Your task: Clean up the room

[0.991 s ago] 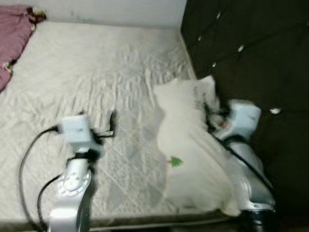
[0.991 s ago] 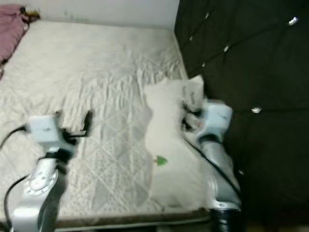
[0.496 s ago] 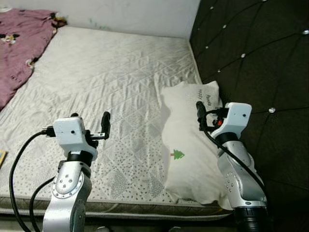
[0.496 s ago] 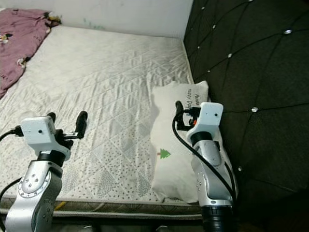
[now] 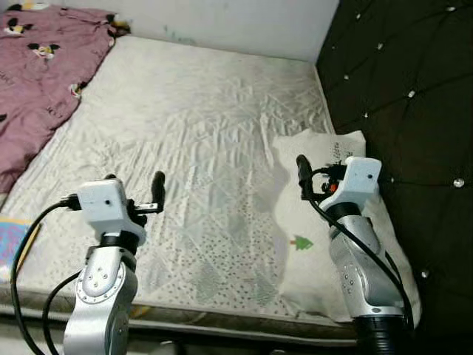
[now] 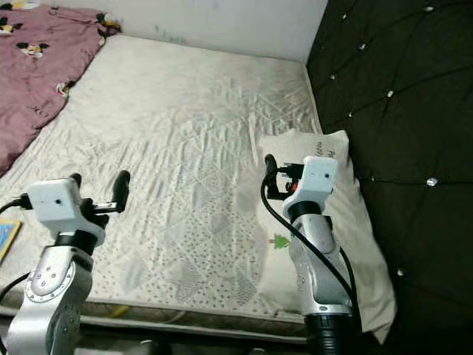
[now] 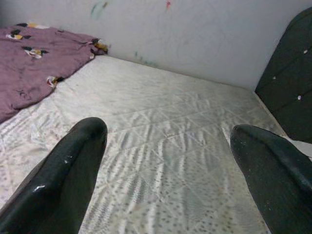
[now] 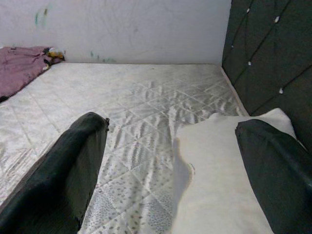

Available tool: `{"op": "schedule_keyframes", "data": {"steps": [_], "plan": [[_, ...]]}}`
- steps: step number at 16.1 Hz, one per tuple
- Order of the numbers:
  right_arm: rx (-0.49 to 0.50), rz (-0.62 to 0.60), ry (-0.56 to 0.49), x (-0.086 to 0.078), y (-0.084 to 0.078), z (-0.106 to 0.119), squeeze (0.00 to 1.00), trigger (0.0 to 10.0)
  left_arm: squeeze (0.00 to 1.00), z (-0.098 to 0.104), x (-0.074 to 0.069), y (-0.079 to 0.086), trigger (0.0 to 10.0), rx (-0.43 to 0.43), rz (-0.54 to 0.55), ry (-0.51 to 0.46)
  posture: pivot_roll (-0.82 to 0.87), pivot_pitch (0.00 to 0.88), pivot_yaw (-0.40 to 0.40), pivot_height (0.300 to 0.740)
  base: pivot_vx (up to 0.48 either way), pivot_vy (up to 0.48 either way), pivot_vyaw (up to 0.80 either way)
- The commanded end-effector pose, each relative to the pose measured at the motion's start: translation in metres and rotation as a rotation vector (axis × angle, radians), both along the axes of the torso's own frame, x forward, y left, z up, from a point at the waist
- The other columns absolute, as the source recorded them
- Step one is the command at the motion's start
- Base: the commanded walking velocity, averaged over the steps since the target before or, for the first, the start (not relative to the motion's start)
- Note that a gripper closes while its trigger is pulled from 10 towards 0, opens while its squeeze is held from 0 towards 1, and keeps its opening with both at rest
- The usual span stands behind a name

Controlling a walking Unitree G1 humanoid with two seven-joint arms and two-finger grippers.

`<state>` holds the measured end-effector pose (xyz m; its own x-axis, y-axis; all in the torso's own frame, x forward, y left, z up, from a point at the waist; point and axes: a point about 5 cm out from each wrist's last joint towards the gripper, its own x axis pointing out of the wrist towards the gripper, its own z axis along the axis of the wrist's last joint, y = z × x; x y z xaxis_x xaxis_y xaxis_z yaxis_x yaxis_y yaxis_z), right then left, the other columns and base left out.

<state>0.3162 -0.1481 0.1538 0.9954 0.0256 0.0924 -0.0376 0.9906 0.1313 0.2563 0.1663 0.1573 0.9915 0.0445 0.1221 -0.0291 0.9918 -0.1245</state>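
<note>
A white pillow (image 5: 336, 244) with a small green tree mark lies along the right side of the mattress (image 5: 199, 140), against the dark padded headboard (image 5: 414, 89). A purple printed blanket (image 5: 37, 66) is bunched at the far left of the bed. My left gripper (image 7: 168, 141) is held open above the near left part of the mattress, holding nothing. My right gripper (image 8: 173, 136) hovers open over the pillow's inner edge, also holding nothing.
A pale wall (image 5: 244, 22) runs behind the bed. A flat blue and yellow item (image 5: 11, 240) shows at the mattress's near left edge. The mattress's front edge (image 5: 222, 322) is just below my arms.
The camera has swung, so the blanket shows more and the pillow sits further right in the picture. Both arms keep the same raised pose with open fingers.
</note>
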Motion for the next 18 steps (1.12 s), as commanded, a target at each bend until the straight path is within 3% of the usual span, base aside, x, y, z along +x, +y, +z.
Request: {"op": "schedule_keyframes", "data": {"steps": [1, 18], "plan": [[-0.012, -0.029, 0.018, 0.0, -0.0091, -0.0034, 0.0, 10.0, 0.0, -0.0024, 0.0, -0.0059, 10.0, -0.014, -0.019, 0.011, 0.04, 0.127, -0.105, 0.74, 0.0, 0.48, 0.0], [-0.001, 0.005, 0.022, 0.0006, -0.0018, -0.006, 0.0, 10.0, 0.0, -0.0028, 0.0016, -0.0058, 10.0, -0.001, -0.01, 0.012, 0.04, 0.135, -0.103, 0.74, 0.0, 0.48, 0.0]]}}
